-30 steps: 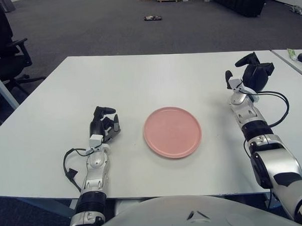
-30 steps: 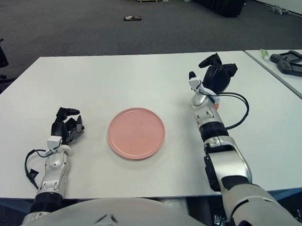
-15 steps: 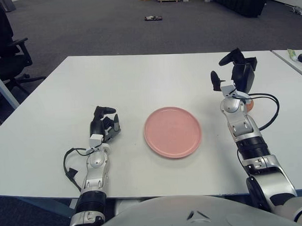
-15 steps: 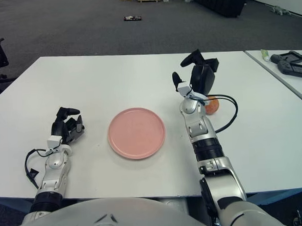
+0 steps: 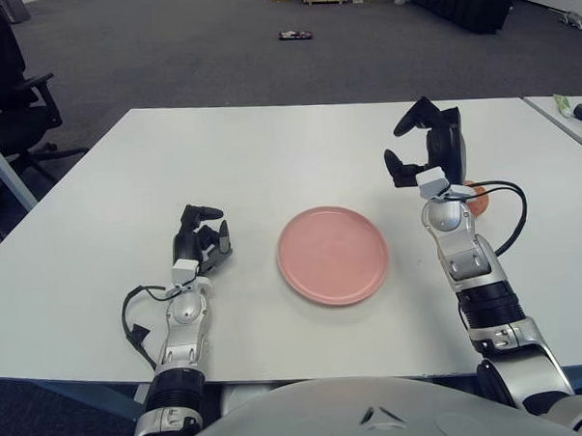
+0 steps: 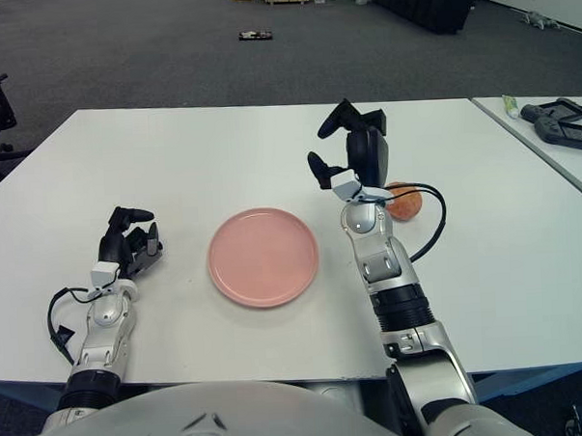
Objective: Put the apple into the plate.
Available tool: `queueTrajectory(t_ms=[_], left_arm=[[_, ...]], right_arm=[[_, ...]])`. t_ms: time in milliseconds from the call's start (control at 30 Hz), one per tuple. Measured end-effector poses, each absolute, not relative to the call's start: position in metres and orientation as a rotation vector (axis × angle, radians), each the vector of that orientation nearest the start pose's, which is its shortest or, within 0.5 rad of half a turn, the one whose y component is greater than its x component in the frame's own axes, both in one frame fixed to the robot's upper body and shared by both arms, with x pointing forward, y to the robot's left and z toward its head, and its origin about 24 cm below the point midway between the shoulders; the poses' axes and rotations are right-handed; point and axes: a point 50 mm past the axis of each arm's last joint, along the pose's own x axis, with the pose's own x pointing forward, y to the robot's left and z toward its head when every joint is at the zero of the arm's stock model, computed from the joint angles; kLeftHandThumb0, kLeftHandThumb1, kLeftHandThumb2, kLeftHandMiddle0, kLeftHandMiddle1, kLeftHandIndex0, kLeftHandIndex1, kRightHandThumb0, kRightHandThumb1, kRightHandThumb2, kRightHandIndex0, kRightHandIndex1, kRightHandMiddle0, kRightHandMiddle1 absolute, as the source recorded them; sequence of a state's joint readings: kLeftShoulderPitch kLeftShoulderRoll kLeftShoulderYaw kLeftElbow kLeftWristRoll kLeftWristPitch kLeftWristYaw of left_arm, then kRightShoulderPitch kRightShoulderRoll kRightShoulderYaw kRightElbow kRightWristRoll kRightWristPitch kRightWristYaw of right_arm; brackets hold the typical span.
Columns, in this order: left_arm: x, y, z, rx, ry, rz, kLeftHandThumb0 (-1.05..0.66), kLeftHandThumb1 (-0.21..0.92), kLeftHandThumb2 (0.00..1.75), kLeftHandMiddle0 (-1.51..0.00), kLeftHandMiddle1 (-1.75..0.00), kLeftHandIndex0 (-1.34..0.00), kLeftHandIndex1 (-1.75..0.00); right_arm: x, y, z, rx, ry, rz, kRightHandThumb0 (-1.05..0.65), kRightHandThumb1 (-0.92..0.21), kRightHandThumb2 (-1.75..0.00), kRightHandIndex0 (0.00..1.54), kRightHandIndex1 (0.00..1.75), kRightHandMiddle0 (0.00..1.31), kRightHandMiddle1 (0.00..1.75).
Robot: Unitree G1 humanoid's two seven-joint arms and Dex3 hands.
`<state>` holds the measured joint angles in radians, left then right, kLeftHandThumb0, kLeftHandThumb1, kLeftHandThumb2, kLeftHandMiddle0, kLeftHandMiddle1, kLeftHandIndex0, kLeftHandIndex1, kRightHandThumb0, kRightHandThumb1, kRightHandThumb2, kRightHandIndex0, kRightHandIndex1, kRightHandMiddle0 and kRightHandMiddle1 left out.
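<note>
Still empty-handed: apple not gripped

Right hand [image 6: 351, 155] is raised between plate [image 6: 264, 256] and apple [image 6: 402, 202], fingers spread, holding nothing. Apple sits on the table [image 6: 221, 153] just right of the wrist, well apart from the plate. Left hand [image 6: 128, 246] shows left of the plate, fingers curled, empty.

Risks, as I judge them: the hand is on the plate side of the apple, so a reach could knock it and roll it toward the right edge. The cable looping near the apple might snag it too.

Right eye view shows most of the apple; in the left eye view the wrist hides about half of it.
</note>
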<state>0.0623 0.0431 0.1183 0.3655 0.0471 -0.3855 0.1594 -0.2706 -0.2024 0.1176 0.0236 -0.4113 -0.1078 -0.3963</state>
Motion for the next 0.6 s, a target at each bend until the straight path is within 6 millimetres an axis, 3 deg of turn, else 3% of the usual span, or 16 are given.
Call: queueTrajectory(t_ms=[100,167,233,300,333,367,500,600], left_arm=[[0.221,0.197,-0.017,0.094,0.033,0.274,-0.40,0.62,0.95,-0.82,-1.75,-0.39,-1.75],[0.222,0.197,-0.017,0.095,0.033,0.274,-0.40,0.62,0.95,-0.82,-1.75,-0.39,-1.75],[0.222,0.197,-0.017,0.094,0.034,0.274,-0.40,0.62,0.95,-0.82,-1.75,-0.39,-1.75],[0.222,0.197,-0.017,0.094,0.034,0.274,-0.40,0.62,0.95,-0.81,-1.75,-0.38,-1.75],[0.222,0.197,-0.017,0.094,0.034,0.274,-0.40,0.62,0.94,-0.81,-1.75,-0.38,-1.75],[0.222,0.197,-0.017,0.094,0.033,0.273,-0.40,0.62,0.94,-0.81,-1.75,-0.38,-1.75],[0.222,0.197,-0.017,0.094,0.034,0.274,-0.40,0.62,0.94,-0.80,-1.75,-0.38,-1.75],[0.222,0.197,-0.017,0.094,0.036,0.275,-0.39,0.62,0.94,-0.80,-1.75,-0.38,-1.75]], right_arm=[[0.293,-0.152,0.125,-0.539,-0.492,-0.233,0.00,-0.01,-1.67,0.87,1.72,0.61,1.74],[0.294,-0.154,0.123,-0.545,-0.487,-0.237,-0.01,-0.07,-1.57,0.82,1.73,0.61,1.64],[0.295,-0.158,0.119,-0.551,-0.463,-0.249,-0.01,-0.33,-1.29,0.55,1.74,0.46,1.70],[0.297,-0.164,0.114,-0.559,-0.420,-0.265,-0.21,-0.33,-1.19,0.28,1.71,0.23,1.52],[0.298,-0.168,0.110,-0.565,-0.392,-0.275,-0.31,-0.32,-1.15,0.18,1.53,0.15,1.35],[0.298,-0.172,0.106,-0.571,-0.369,-0.284,-0.35,-0.32,-1.13,0.14,1.46,0.12,1.29],[0.299,-0.188,0.088,-0.604,-0.248,-0.340,-0.60,-0.43,-0.92,0.03,0.70,0.02,0.72],[0.298,-0.198,0.076,-0.623,-0.172,-0.391,-0.70,-0.48,-0.84,0.01,0.37,0.01,0.44]])
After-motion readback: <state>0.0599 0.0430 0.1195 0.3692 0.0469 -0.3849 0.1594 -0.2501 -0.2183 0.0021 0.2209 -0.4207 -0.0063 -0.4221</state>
